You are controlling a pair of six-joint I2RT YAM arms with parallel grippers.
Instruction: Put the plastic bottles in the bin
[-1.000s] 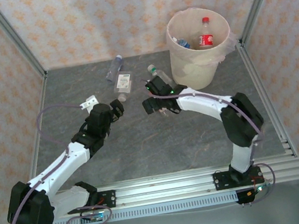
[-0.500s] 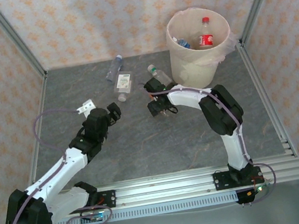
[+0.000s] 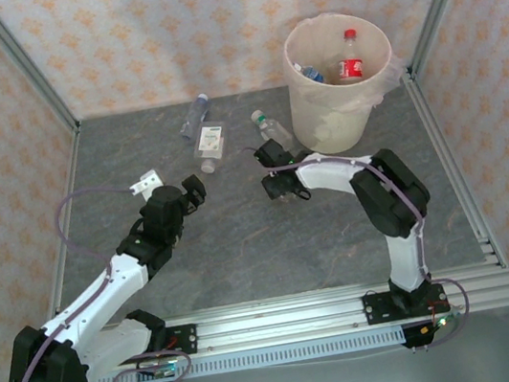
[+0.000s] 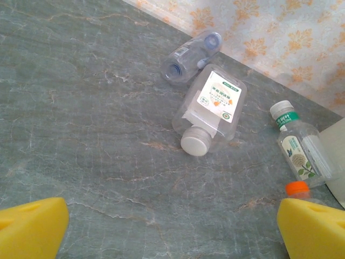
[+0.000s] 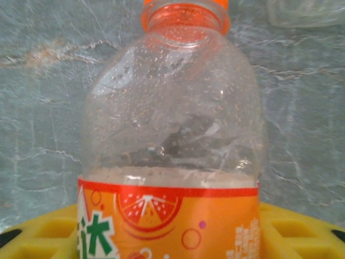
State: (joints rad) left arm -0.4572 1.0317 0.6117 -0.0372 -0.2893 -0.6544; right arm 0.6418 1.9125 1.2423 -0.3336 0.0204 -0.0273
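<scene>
The right hand (image 3: 272, 157) presses its yellow fingers (image 5: 302, 226) against both sides of the orange-labelled bottle (image 5: 172, 135) on the surface (image 3: 243, 241). The bin (image 3: 321, 122) stands at its 1 o'clock. The left hand (image 3: 193, 191) gapes wide, holding nothing.

A clear plastic bottle (image 5: 172, 124) with an orange cap and an orange, citrus-printed label lies against the grey marbled tabletop (image 5: 38, 108), cap pointing away, its upper part dented and beaded with droplets. The right claw (image 5: 170, 237) has its yellow fingers (image 5: 48, 232) flush against the label on both sides. Part of another clear plastic object (image 5: 307, 13) shows beyond the cap, to the right.
</scene>
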